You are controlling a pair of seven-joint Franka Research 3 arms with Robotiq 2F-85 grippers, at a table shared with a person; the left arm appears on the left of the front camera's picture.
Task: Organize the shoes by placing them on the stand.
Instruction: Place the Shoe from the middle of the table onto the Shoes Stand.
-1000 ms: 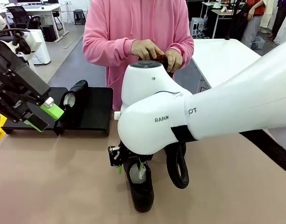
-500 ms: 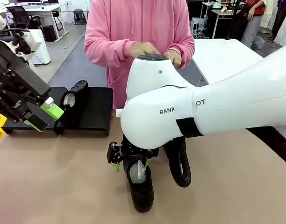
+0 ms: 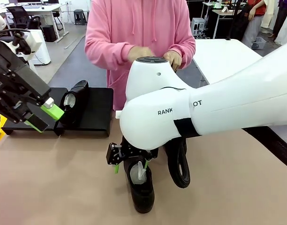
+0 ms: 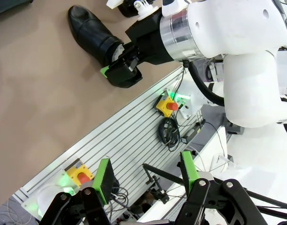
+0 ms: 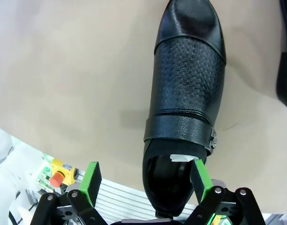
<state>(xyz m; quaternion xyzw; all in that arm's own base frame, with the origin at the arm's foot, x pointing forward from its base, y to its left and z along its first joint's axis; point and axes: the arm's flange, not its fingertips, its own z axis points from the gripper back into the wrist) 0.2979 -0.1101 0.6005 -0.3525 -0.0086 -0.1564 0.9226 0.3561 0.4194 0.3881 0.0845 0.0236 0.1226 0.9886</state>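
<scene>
**Front view:** the left gripper (image 3: 44, 118), jaws parted and empty, is hovering before the stand (image 3: 99, 112) at the table's (image 3: 49, 187) far-left edge, where one dress shoe (image 3: 74, 101) is standing.

**Left wrist view:** its pads (image 4: 104, 180) are gaping on nothing.

**Right wrist view:** the right gripper (image 5: 146, 180), released, is straddling the monk-strap shoe's (image 5: 188, 79) heel near the table's near edge.
</scene>
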